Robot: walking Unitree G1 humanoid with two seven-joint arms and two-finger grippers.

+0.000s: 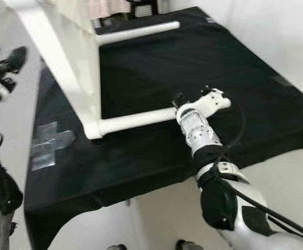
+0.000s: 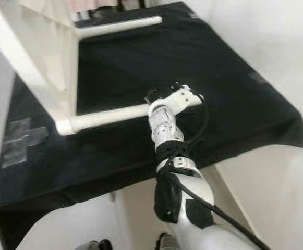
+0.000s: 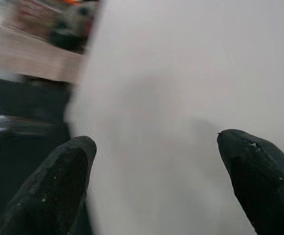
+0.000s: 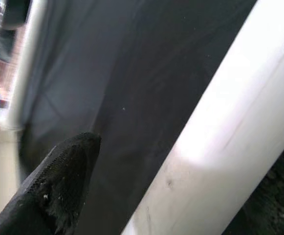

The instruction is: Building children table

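Your right pincer sits at mid-frame in the left eye view, at the free end of the near white round table leg. The right wrist view shows that leg lying between the two black fingers, yet whether they are clamped on it or merely around it cannot be told. The leg runs across the black cloth-covered surface to the white table top panel, which stands tilted on its edge at the upper left; a second white leg projects from it further up the frame.

Your left pincer is open, its fingers spread in front of a pale flat face that is probably the panel, without visible contact.

If you are seating this leg, keep it in line with its socket at the panel corner and turn it evenly. Brace the panel with the left pincer first, since it looks liable to tip.
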